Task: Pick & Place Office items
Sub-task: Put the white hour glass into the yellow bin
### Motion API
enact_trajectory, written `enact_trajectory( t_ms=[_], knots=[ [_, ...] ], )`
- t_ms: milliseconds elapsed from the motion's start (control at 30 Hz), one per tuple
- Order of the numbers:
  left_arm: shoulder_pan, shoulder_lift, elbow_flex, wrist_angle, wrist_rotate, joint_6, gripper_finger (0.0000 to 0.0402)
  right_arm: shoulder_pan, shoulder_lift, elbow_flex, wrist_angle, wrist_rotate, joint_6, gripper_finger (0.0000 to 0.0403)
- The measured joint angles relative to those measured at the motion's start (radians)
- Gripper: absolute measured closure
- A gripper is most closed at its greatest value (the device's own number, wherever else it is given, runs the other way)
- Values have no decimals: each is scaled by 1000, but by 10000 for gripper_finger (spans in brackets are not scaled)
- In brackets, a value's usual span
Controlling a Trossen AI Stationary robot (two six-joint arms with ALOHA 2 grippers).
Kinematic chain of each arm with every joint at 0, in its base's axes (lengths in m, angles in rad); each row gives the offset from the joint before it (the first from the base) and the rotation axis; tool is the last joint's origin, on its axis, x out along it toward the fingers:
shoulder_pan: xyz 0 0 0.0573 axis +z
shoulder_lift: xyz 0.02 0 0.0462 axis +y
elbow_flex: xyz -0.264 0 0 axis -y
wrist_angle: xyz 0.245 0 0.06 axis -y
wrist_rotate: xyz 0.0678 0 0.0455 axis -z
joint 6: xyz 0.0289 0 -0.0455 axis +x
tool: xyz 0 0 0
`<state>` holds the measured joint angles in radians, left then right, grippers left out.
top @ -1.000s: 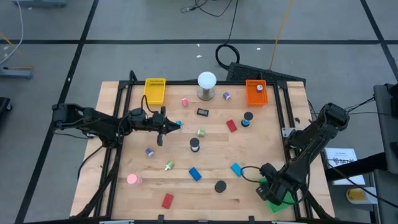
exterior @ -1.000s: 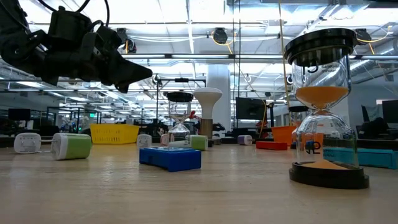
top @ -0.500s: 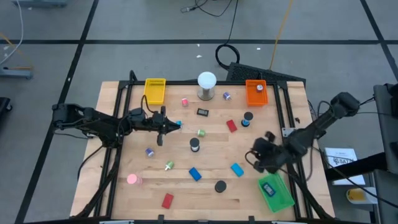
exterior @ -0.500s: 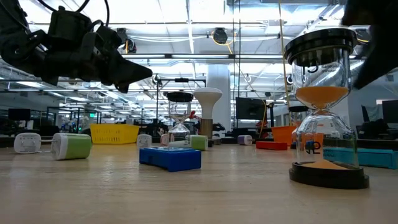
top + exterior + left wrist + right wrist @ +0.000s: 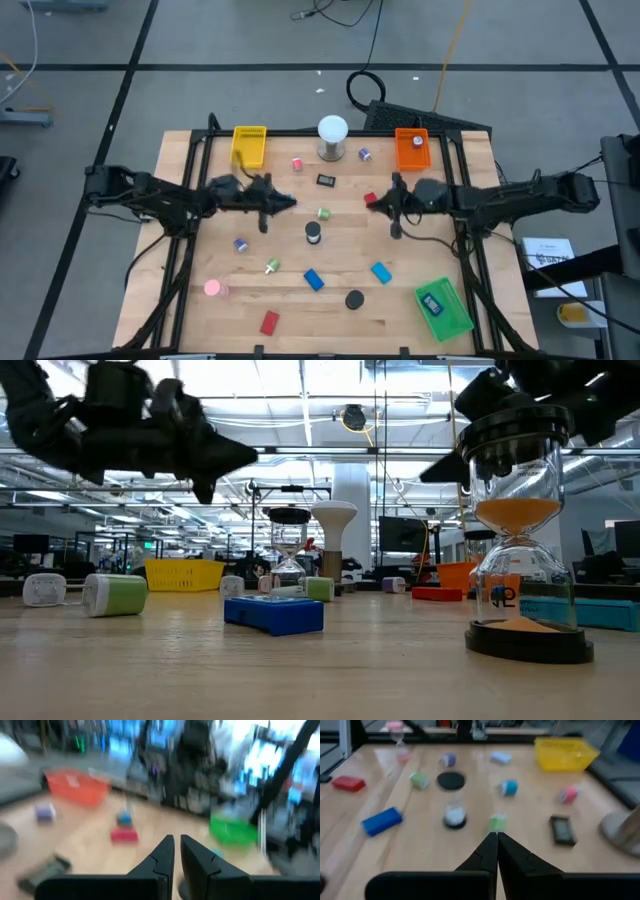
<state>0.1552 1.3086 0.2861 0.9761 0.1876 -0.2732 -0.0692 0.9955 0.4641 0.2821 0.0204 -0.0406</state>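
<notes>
Right gripper [image 5: 388, 208] hovering over table's right middle, fingers pressed together, carrying nothing; just back from green tray. Red block [image 5: 372, 201] lying just beside it. Left gripper [image 5: 284, 203] hanging over left middle, fingers nearly closed, empty, waiting. Office bits lying scattered across table [image 5: 340, 310]: blue block [image 5: 313, 280], black disc [image 5: 354, 298], pink piece [image 5: 213, 288]. Green tray [image 5: 443, 309] sitting at near right corner, holding one item.

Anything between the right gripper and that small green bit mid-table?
Nothing visible does. The right gripper, shut, points at the small green clip-like bit with only bare wooden table between; the small hourglass stands off to one side.
</notes>
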Motion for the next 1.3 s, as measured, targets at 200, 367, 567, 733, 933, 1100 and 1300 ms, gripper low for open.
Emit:
enact_trajectory(
  t_ms=[200, 367, 567, 733, 933, 1100, 1300],
  knots=[
    [-158, 1, 259, -543, -232, 97, 366, -79, 0, 3, 43, -35, -60, 400],
    [-219, 4, 433, -831, -273, -45, 366, -99, 0, 3, 39, -60, -88, 402],
    [-268, 101, 620, -1113, -296, -218, 352, -101, 1, 3, 31, -61, -97, 402],
    [-285, 177, 758, -1288, -302, -288, 288, -101, 2, 2, 20, -62, -103, 402],
    [-273, 248, 894, -1443, -301, -321, 182, -101, 2, -16, 37, -73, -114, 402],
    [-247, 315, 976, -1543, -270, -338, 93, -101, 2, -26, 43, -74, -118, 402],
    [-227, 389, 1011, -1569, -210, -328, 10, -101, 2, -26, 42, -74, -108, 402]
  ],
)
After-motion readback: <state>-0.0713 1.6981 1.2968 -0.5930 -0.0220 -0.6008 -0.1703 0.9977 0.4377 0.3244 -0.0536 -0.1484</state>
